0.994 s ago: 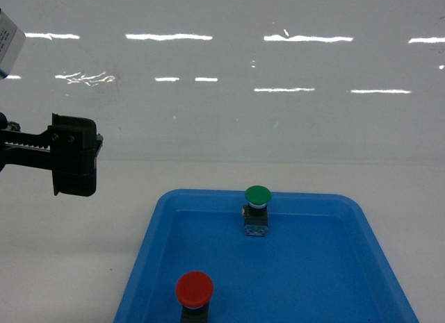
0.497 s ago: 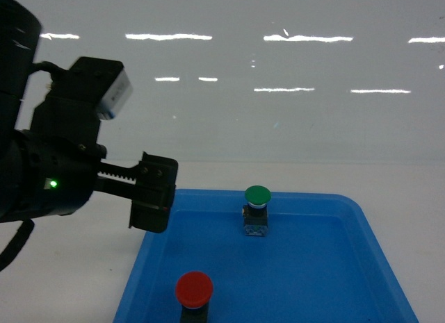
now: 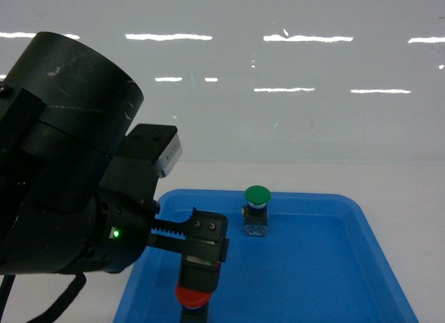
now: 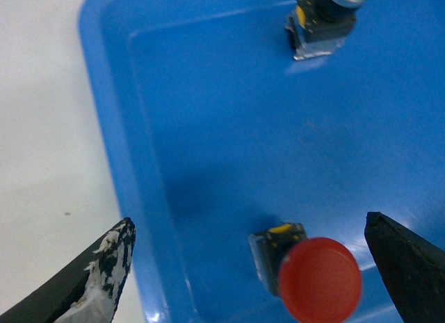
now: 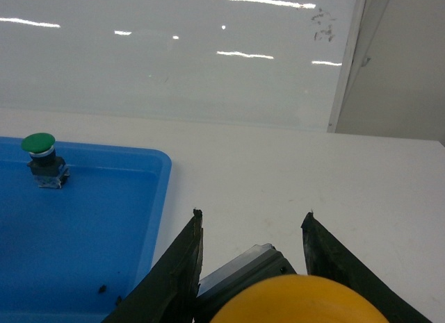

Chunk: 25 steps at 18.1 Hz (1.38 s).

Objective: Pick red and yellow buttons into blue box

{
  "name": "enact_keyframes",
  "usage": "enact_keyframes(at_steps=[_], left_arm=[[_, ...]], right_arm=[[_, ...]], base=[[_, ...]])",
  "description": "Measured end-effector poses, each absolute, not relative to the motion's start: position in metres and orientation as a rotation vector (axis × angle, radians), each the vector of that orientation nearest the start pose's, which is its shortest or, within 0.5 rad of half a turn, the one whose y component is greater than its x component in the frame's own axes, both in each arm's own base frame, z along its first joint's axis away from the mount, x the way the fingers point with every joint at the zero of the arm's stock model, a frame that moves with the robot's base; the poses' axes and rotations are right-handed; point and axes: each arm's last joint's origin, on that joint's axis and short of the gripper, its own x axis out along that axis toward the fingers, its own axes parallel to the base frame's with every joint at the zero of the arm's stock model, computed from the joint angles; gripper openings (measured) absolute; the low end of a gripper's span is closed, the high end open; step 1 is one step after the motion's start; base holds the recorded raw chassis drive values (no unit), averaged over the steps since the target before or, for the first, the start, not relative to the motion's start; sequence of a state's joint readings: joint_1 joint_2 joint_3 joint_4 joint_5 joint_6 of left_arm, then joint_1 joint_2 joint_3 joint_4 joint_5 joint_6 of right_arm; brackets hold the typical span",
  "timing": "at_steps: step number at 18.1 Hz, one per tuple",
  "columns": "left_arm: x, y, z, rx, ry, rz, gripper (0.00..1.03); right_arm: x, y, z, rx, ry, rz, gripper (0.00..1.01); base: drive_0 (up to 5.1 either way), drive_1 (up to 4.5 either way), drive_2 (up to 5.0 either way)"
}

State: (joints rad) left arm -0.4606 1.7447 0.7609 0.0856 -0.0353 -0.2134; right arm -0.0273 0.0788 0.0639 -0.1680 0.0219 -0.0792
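Left gripper point(image 4: 250, 267) hangs spread wide over the near left part of the shallow blue tray point(image 4: 111, 128), one finger out over the white table point(image 4: 42, 128) beyond the tray's left rim and the other to the right of the red button point(image 4: 320, 278). That button stands upright on the tray floor, cap on top, black body with a yellow tab beneath it. To take it well, I judge the arm should shift right so the button sits midway between the fingers, then drop low enough to close on the black body rather than the rounded cap, which would likely slip. Farther right and back, the green button point(image 3: 257, 195) stands upright and should be left alone. Right gripper point(image 5: 250, 267) holds the yellow-orange button point(image 5: 299, 302) between its fingers above the table, just right of the tray. The blue box is the tray itself.
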Motion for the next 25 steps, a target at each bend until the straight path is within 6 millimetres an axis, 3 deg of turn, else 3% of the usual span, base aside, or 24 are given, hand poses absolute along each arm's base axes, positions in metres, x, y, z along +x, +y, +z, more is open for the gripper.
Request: enact_keyframes(at_steps=[3, 11, 21, 25], left_arm=[[0.274, -0.145, 0.108, -0.061, 0.986, -0.337, 0.98], [0.261, -0.135, 0.072, -0.068, 1.028, -0.314, 0.98], [0.273, -0.135, 0.073, -0.155, 0.898, -0.413, 0.98], [0.268, -0.133, 0.064, -0.146, 0.913, -0.406, 0.98]], right_arm=[[0.098, -0.003, 0.163, -0.078, 0.185, -0.042, 0.38], [0.098, -0.003, 0.163, -0.078, 0.185, -0.042, 0.38], [0.098, -0.003, 0.163, -0.078, 0.185, -0.042, 0.38], [0.098, -0.003, 0.163, -0.078, 0.185, -0.042, 0.38]], base=[[0.0, 0.00, 0.0], [0.0, 0.00, 0.0], [0.0, 0.00, 0.0], [0.0, 0.00, 0.0]])
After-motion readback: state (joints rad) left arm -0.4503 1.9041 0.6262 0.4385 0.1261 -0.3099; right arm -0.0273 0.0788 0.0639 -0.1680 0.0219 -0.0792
